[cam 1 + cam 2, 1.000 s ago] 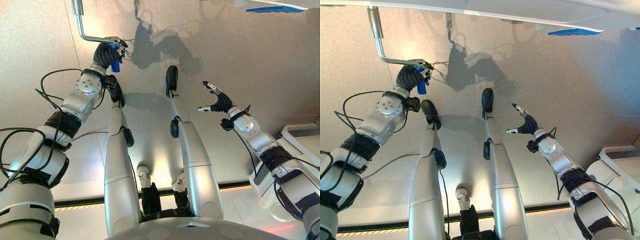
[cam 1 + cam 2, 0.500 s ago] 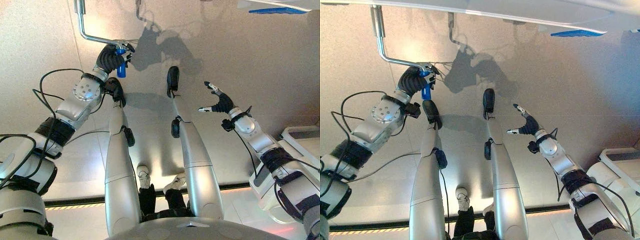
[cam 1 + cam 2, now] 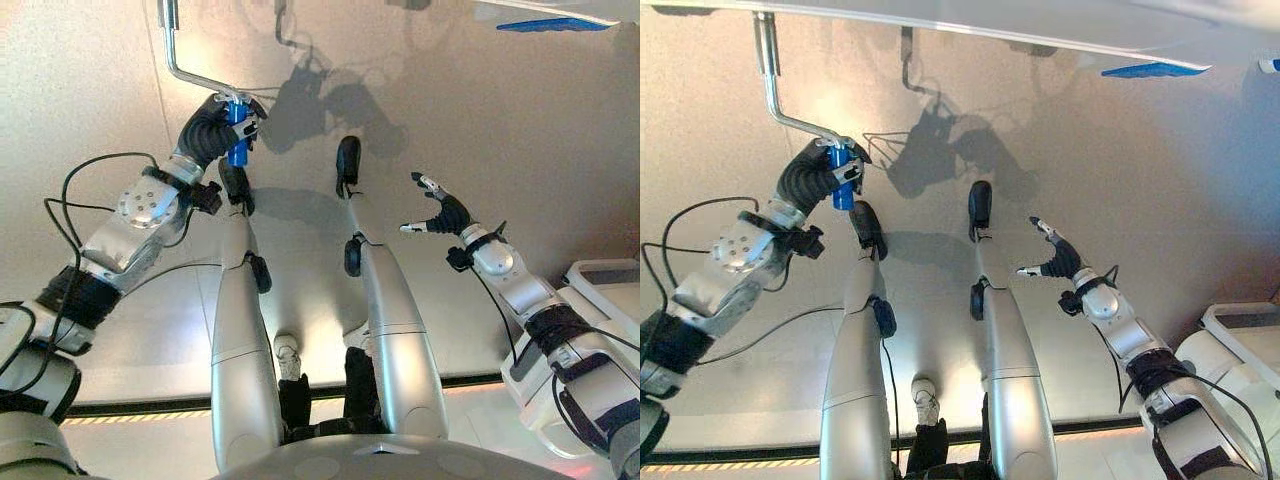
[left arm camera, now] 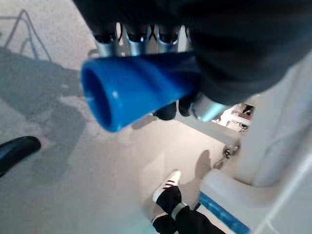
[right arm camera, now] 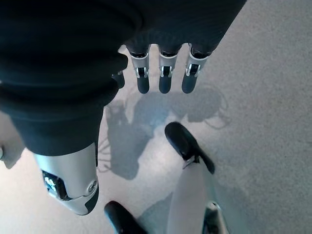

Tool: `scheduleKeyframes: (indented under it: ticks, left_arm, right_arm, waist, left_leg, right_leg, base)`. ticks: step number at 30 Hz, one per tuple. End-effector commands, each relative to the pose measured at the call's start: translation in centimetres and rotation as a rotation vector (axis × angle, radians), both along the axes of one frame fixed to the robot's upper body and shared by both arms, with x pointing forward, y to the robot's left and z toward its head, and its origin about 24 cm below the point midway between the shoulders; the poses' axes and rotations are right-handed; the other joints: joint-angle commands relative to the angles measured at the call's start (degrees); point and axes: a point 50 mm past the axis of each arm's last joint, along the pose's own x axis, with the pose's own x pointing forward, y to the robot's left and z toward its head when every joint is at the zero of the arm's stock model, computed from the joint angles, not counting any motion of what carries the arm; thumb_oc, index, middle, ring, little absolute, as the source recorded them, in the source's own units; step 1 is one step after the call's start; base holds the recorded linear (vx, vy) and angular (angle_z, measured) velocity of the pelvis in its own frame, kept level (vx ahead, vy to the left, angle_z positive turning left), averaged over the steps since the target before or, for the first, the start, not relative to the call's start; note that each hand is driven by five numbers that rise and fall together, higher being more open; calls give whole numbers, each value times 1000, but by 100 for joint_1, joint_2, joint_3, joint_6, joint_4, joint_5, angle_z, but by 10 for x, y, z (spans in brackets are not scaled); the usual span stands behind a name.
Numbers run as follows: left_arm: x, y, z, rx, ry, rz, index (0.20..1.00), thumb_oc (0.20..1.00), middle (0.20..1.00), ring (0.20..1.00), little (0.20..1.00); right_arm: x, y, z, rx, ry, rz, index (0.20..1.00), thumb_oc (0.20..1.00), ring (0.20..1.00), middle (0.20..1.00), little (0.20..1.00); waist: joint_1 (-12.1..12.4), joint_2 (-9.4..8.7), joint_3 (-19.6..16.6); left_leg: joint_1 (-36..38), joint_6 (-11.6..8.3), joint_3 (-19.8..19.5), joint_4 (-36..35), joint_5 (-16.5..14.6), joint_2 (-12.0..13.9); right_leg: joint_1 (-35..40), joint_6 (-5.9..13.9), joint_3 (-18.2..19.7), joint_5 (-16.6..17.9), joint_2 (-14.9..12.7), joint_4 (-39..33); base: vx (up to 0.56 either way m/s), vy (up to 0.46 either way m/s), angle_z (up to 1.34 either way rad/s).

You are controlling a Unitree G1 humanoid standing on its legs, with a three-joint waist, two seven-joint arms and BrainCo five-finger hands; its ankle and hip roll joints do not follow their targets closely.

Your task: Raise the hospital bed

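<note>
The white hospital bed frame (image 3: 1040,25) runs along the far edge of the scene, above the speckled beige floor (image 3: 1160,180). From it hangs a bent silver metal crank rod (image 3: 775,95) ending in a blue plastic crank handle (image 3: 840,180), which the left robot hand (image 3: 810,180) grips with curled fingers. The right robot hand (image 3: 1052,258) hovers released, well apart. Turning well probably means keeping the wrist loose and the circle even. Open floor surrounds the crank; the bed edge overhead limits upward sweep.
</note>
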Motion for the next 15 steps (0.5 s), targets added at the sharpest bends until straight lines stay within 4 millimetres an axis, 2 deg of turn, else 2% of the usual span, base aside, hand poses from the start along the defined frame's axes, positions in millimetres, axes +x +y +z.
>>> scheduleKeyframes:
  ticks: [1,15]
  left_arm:
    - [-24,11,12,1,-92,-23,200,200,200,200,200]
    - [-42,28,6,2,-71,15,200,200,200,200,200]
  right_arm:
    - [-18,-17,-10,-15,34,-14,1000,1000,1000,1000,1000]
    - [-25,-22,-18,-24,69,-15,1000,1000,1000,1000,1000]
  waist:
    - [33,196,-65]
    - [178,200,-119]
  left_leg:
    - [286,305,-10,438,-696,-312]
    - [311,317,-49,431,-689,-346]
  right_leg:
    - [295,691,38,-151,-9,132]
    - [395,719,-49,-170,-77,108]
  base:
    - [0,0,0]
    - [3,8,4]
